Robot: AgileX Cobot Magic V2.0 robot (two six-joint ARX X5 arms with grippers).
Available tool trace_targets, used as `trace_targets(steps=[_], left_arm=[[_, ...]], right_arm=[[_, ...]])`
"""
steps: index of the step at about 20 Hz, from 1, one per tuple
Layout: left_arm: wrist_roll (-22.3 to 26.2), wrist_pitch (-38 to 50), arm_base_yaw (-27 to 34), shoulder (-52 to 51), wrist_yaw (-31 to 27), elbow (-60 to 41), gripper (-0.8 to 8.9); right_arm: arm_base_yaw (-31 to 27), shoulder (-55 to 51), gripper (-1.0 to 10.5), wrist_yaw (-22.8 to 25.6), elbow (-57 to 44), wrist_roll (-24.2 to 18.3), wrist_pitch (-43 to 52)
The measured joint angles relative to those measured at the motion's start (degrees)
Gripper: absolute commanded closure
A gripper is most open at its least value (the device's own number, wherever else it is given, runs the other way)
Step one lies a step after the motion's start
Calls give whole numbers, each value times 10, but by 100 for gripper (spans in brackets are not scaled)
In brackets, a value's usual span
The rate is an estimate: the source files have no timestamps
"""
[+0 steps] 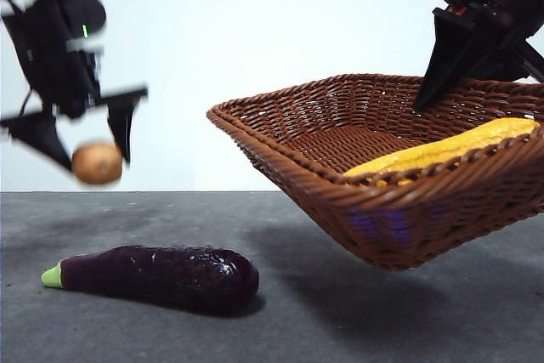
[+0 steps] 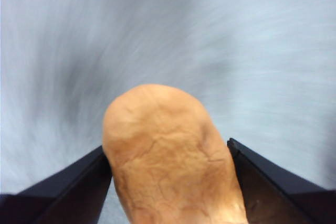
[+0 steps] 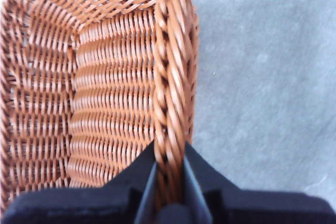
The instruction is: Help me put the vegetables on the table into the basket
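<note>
I can read no writing, label, brand or number on anything before me; nothing here bears a legible mark.

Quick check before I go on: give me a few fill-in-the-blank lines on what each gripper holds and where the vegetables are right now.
1. The left gripper is shut on the ____.
2. The right gripper clamps the rim of the ____, which is lifted off the table.
3. The vegetable lying inside the basket is the ____.
4. The eggplant lies on the ____.

Missing words: potato; basket; corn; table
</note>
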Motion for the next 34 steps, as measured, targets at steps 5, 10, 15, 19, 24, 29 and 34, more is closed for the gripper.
trace_targets(steps=[5,10,15,19,24,29,34], left_arm=[[151,-43,-4,-182,129,0,819],[279,-177,-107,-311,187,0,819],[323,-191,-305,-297,146,-7,820],[331,-139,-394,-255,95,-89,820],[321,-38,-428,-207,77,-143,820],[319,-31,-428,-143,77,-143,799],[304,-30,-428,-138,90,-143,290]], right_arm=[[3,0,958,30,0,33,-19],[21,0,958,31,0,82,-19],[105,5,958,59,0,127,-4],[131,5,958,57,0,155,17],[138,5,958,56,0,160,9],[146,5,958,55,0,159,5],[146,5,958,56,0,157,3]])
